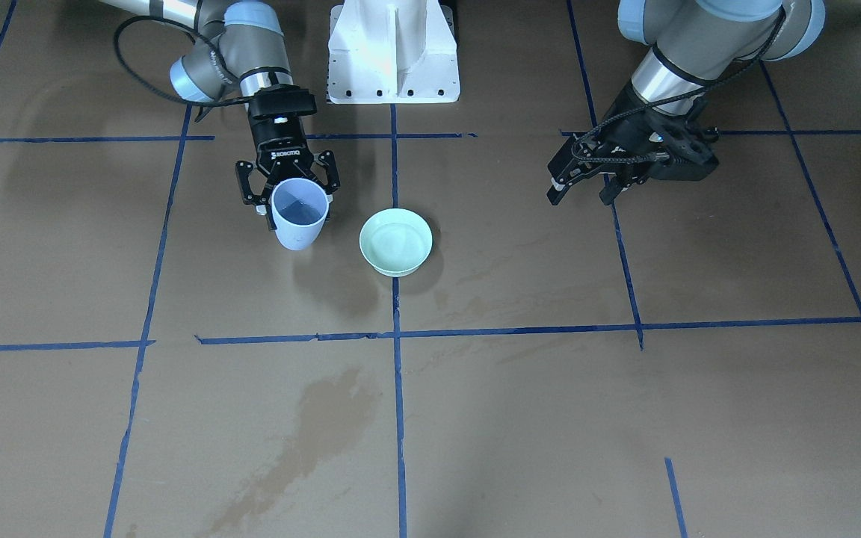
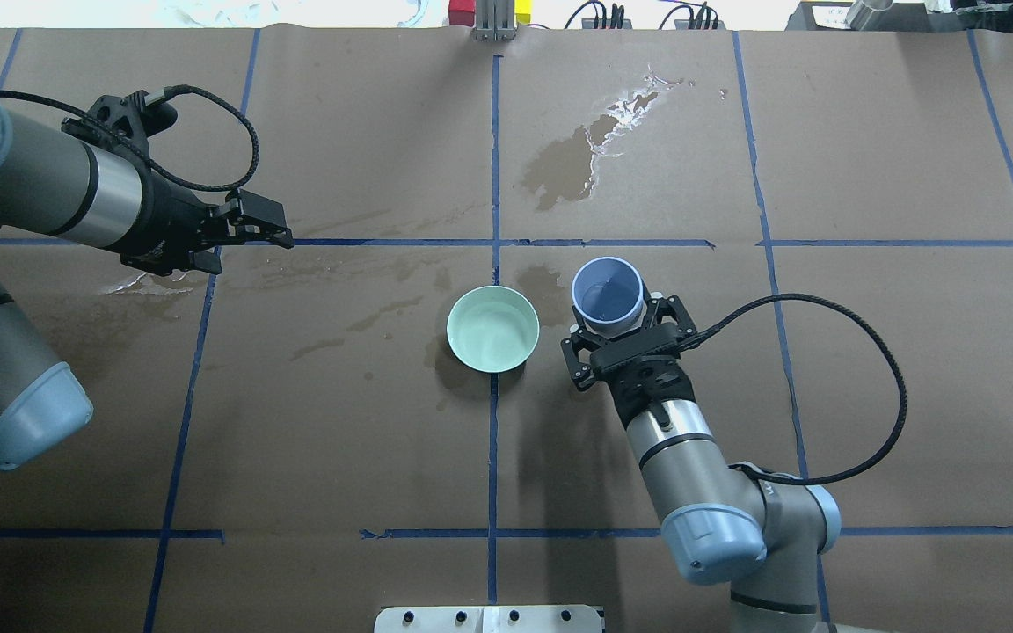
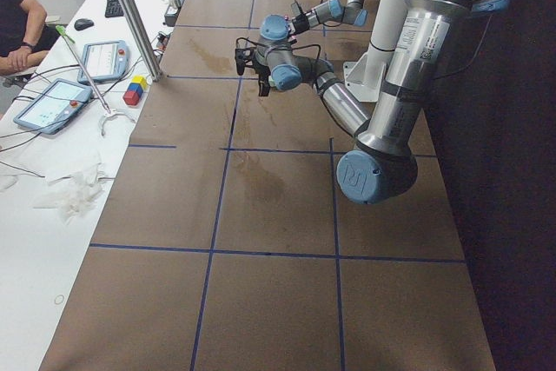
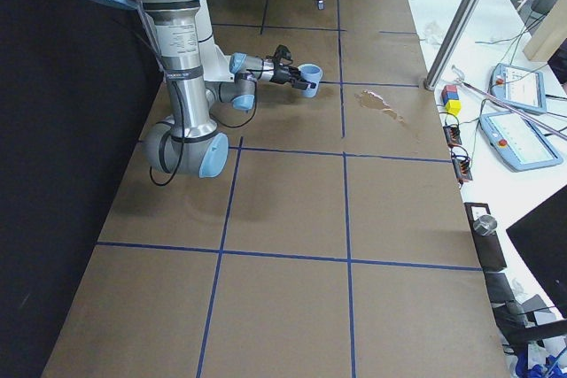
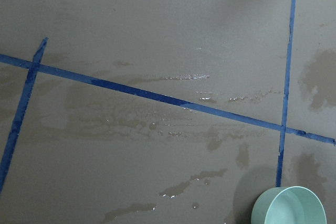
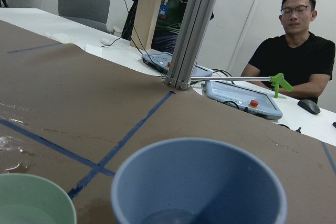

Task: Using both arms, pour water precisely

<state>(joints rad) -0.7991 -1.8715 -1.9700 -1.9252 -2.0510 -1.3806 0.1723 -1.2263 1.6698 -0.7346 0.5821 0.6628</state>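
Gripping the cup (image 2: 608, 290) upright beside the bowl (image 2: 492, 330), right gripper (image 2: 619, 318) should tilt next; left gripper (image 1: 580, 193) seems fully open, empty.

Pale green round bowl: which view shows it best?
Overhead exterior: the pale green round bowl sits whole, unobstructed, inside visible. Front-facing also shows it whole; both wrist views crop it; side views don't show it.

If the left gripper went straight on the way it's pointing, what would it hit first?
Most likely the wet brown paper on the table, near the blue tape line. The left gripper is tilted down toward it, and the green bowl sits off to the side. Depth is unclear.
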